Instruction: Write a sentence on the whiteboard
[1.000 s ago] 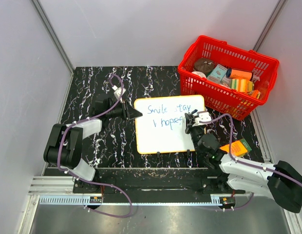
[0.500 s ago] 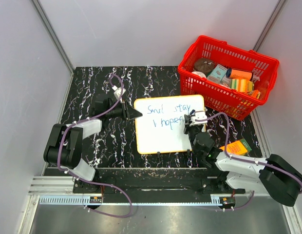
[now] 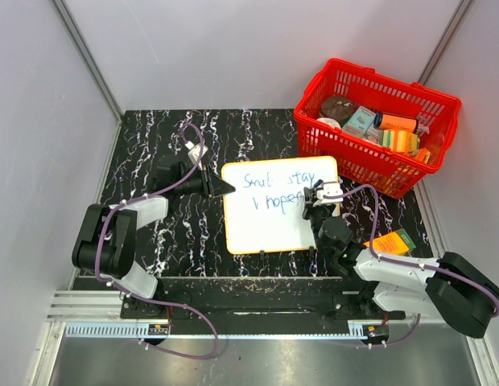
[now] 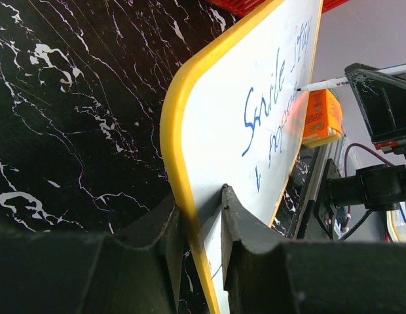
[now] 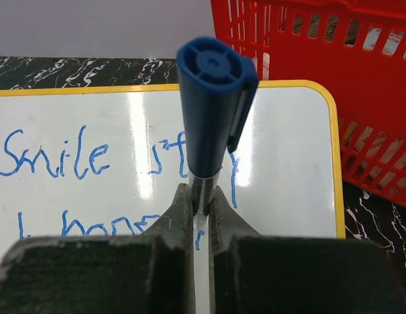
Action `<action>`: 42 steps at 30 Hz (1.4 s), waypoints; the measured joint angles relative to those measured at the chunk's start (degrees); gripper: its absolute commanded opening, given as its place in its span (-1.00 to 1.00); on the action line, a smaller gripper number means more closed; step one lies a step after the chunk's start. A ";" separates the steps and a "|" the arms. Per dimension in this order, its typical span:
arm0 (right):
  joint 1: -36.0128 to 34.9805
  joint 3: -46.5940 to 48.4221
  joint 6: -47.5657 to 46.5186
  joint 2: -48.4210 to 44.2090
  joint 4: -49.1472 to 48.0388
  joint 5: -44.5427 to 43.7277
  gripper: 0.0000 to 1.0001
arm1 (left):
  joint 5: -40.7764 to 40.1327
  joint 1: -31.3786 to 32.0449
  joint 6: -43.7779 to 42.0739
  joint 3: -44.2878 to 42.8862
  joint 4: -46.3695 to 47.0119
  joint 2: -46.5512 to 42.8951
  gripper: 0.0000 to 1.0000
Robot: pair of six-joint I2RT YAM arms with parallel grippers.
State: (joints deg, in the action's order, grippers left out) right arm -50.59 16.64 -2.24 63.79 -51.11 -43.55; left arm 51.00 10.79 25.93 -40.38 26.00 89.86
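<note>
The whiteboard (image 3: 274, 225), white with a yellow frame, is tilted up at the table's middle. My left gripper (image 3: 225, 187) is shut on its left edge, and in the left wrist view the fingers (image 4: 202, 196) pinch the frame of the whiteboard (image 4: 216, 124). The sentence (image 3: 270, 190) is blue handwriting in two lines, "Smile stay" above a partly hidden word. My right gripper (image 3: 320, 201) is shut on a blue-capped marker (image 5: 213, 104), upright, its tip on the whiteboard (image 5: 281, 163) at the second line's end. The jaws (image 5: 201, 196) hide the tip and the last letters.
A red basket (image 3: 354, 157) full of small packages stands at the back right, close to the board's top-right corner. An orange box (image 3: 390, 243) lies on the black marble table right of the board, beside my right arm. Grey walls close in the table on both sides.
My right gripper has barely moved with the marker, and the right forearm has swung slightly left. The left arm and the board have not moved.
</note>
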 measured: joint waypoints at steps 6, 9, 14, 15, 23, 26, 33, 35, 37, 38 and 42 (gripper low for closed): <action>0.00 0.02 1.79 -0.48 0.87 -0.52 -1.00 | 0.00 0.00 0.00 0.00 0.00 0.02 -1.00; 0.00 0.02 2.95 -1.33 2.32 -0.55 -1.00 | 0.02 0.00 0.00 0.00 0.00 0.02 -1.00; 0.00 -0.07 4.52 -2.80 4.70 -0.52 -1.00 | 0.02 0.00 -0.02 0.00 -0.02 0.02 -1.00; -0.02 -0.15 4.85 -3.19 5.31 -0.52 -1.00 | 0.02 0.00 -0.02 0.00 -0.02 0.02 -1.00; -0.02 -0.81 7.34 -6.01 9.35 -0.50 -1.00 | 0.02 0.00 -0.02 0.00 -0.02 0.02 -1.00; -0.02 -0.90 7.98 -6.38 9.90 -0.55 -1.00 | 0.02 0.00 -0.02 0.00 -0.02 0.04 -1.00; -0.04 -0.90 8.33 -6.54 10.69 -2.51 -1.00 | 0.00 0.00 -0.02 0.00 0.02 0.22 -1.00; -0.04 -0.76 8.28 -6.54 10.75 -3.43 -1.00 | 0.00 0.00 -0.02 0.00 0.00 0.22 -1.00; -0.04 -0.39 8.02 -6.45 10.95 -4.11 -1.00 | 0.00 0.00 -0.04 0.00 0.00 0.22 -1.00; -0.04 -0.13 7.87 -6.27 10.99 -4.48 -1.00 | 0.00 0.00 -0.04 0.00 0.00 0.22 -1.00; 0.00 0.94 6.84 -4.96 10.93 -5.11 -1.00 | -0.02 0.00 -0.04 0.00 -0.02 0.22 -1.00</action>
State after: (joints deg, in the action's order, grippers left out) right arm -50.59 17.58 4.60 58.83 -40.18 -48.66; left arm 50.98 10.79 25.89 -40.38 25.98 90.08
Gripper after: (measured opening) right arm 0.066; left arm 0.268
